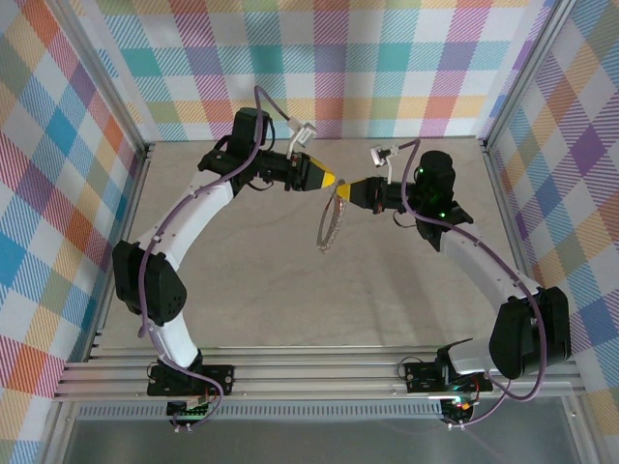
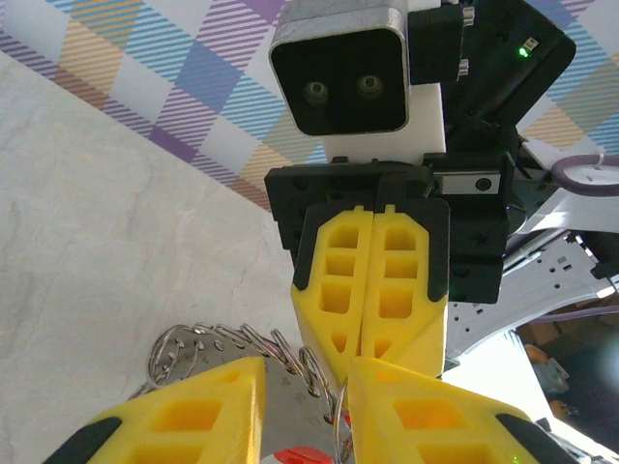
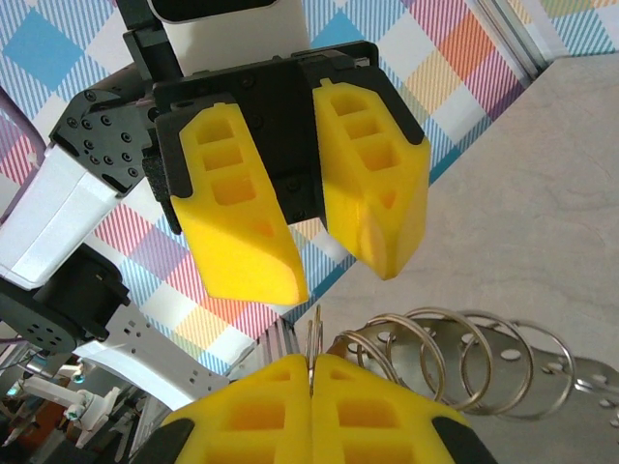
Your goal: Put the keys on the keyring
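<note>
Two dangers I see. My left gripper [image 3: 337, 275] has its jaws partly apart, and no key is between them — the red spot seen there is on the metal piece hanging from my right gripper. My right gripper [image 3: 311, 372] is closed on the keyring [image 3: 493, 362]; its small loops [image 2: 242, 343] crowd beside the tips and may catch the key. Both tips almost meet — a bump could twist the ring.

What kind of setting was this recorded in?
Probably a lab robot cell: plaid-printed walls box in a bare beige tabletop, with aluminium rails along its near edge.
</note>
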Controlling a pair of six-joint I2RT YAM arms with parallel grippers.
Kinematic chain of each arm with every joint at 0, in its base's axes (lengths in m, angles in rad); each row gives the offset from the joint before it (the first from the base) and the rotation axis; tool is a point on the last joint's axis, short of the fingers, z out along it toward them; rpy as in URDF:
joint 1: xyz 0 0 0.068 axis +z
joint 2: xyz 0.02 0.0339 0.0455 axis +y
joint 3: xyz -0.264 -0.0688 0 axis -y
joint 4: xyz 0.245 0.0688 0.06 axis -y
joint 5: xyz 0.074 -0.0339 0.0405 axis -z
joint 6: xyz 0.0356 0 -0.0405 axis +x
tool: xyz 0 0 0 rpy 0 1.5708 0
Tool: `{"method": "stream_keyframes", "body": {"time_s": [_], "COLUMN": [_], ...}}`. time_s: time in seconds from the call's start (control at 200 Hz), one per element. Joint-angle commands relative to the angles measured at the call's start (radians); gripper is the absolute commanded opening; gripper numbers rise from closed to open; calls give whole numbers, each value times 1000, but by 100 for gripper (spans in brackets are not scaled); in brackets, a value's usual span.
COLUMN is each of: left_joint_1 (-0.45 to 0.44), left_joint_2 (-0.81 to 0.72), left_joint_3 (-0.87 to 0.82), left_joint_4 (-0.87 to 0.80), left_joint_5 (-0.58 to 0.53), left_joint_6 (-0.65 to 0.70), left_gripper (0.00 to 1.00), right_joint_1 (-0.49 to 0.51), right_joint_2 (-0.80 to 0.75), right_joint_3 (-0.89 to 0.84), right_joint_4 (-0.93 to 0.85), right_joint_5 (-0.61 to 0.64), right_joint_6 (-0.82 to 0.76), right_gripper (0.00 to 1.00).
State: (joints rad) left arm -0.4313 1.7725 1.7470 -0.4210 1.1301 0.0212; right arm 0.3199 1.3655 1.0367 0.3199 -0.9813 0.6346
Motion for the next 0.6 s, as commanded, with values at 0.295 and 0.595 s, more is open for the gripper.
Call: {"method": "stream_keyframes", "body": {"time_s": [0.295, 0.595], "left_joint_1": [-22, -28], "left_joint_2": [16, 23], "left_joint_3": [63, 73], "left_joint_4": [-112, -139], "left_joint_5": [59, 65], "left_joint_6": [81, 99], "left_gripper": [27, 27], "right_joint_1": [-10, -13], "right_joint_2": [1, 1], "right_joint_3": [41, 40], "right_joint_4": [51, 50], "right_joint_5": [-7, -5], "right_joint_6": [-18, -18], "right_gripper": [0, 0]}}
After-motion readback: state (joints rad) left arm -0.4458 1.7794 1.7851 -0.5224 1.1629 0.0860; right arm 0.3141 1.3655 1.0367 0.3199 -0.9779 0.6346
